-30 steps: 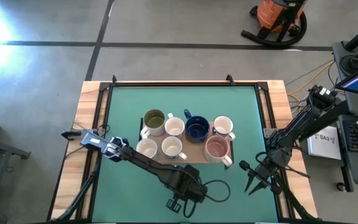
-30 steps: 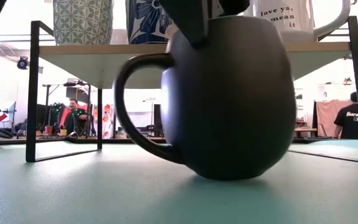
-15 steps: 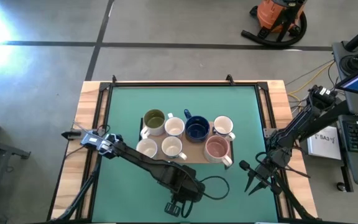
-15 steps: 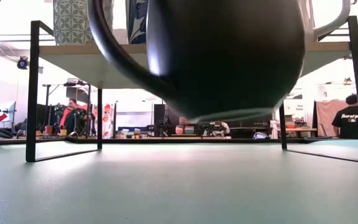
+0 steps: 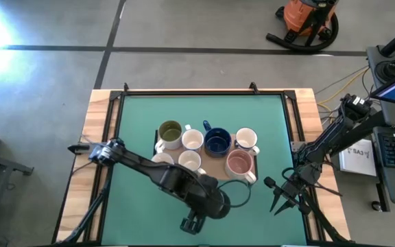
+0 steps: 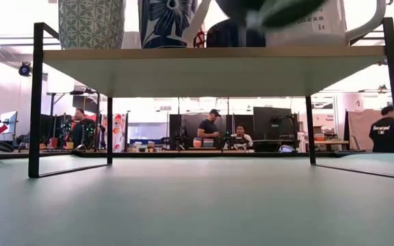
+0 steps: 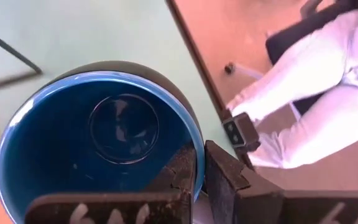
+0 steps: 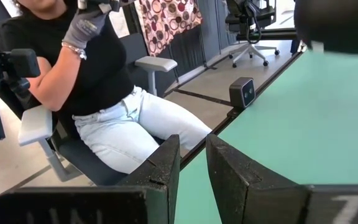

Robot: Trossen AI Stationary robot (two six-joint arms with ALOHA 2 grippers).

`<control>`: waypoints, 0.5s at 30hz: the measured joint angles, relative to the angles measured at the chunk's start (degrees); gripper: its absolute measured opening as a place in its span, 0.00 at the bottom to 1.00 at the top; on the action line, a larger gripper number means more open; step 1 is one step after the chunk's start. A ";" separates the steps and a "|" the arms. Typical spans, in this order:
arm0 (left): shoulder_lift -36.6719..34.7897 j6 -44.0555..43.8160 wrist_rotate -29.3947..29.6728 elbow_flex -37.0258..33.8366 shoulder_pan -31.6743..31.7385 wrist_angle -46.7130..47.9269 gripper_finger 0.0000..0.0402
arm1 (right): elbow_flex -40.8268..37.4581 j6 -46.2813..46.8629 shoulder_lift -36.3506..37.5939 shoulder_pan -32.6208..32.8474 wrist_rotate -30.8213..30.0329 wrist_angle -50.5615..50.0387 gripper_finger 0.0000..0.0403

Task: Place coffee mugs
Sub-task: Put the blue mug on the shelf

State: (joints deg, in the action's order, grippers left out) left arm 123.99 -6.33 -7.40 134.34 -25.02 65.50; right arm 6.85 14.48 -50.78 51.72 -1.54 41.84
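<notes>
My left gripper (image 7: 201, 158) is shut on a dark coffee mug with a blue inside (image 7: 98, 143). It hangs over the table's near middle (image 5: 213, 202), just in front of the rack. In the low view only the mug's underside (image 6: 272, 9) shows, level with the shelf top. Several other mugs stand on the rack's shelf (image 6: 183, 65): an olive-lined one (image 5: 170, 132), a navy one (image 5: 217, 142), a pinkish one (image 5: 239, 163) and white ones (image 5: 193, 139). My right gripper (image 5: 283, 200) waits open by the table's right edge. My left gripper pinches the mug's rim (image 7: 194, 163), one finger inside the mug (image 7: 180, 173) and one outside (image 7: 227, 174). The fingers slant down from above onto the rim. The mug hangs below them, lifted clear of the table, mouth up and somewhat tilted.
The rack stands on thin black metal legs (image 6: 35, 102) over the green mat, with open room beneath the shelf. A person (image 8: 104, 93) sits in a chair just beyond the table's near edge. People sit in the room beyond the far edge (image 6: 211, 130).
My left gripper has risen and tipped, staying shut on the dark mug. The mug stood on the mat a second ago. It has been lifted clear, up to the height of the shelf top, and has shifted slightly toward the rack.
</notes>
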 joint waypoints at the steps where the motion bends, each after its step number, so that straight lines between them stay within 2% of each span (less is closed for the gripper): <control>1: -0.52 0.22 0.02 0.02 0.07 -0.20 0.01 | 0.00 -0.04 0.00 0.02 0.02 0.00 0.17; 15: -3.84 3.48 2.16 0.00 3.89 -0.69 0.02 | 0.00 0.00 0.00 0.02 0.00 0.00 0.17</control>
State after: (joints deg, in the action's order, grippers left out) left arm 120.15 -2.85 -5.23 134.34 -21.13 64.81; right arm 6.85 14.47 -50.78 51.74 -1.54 41.85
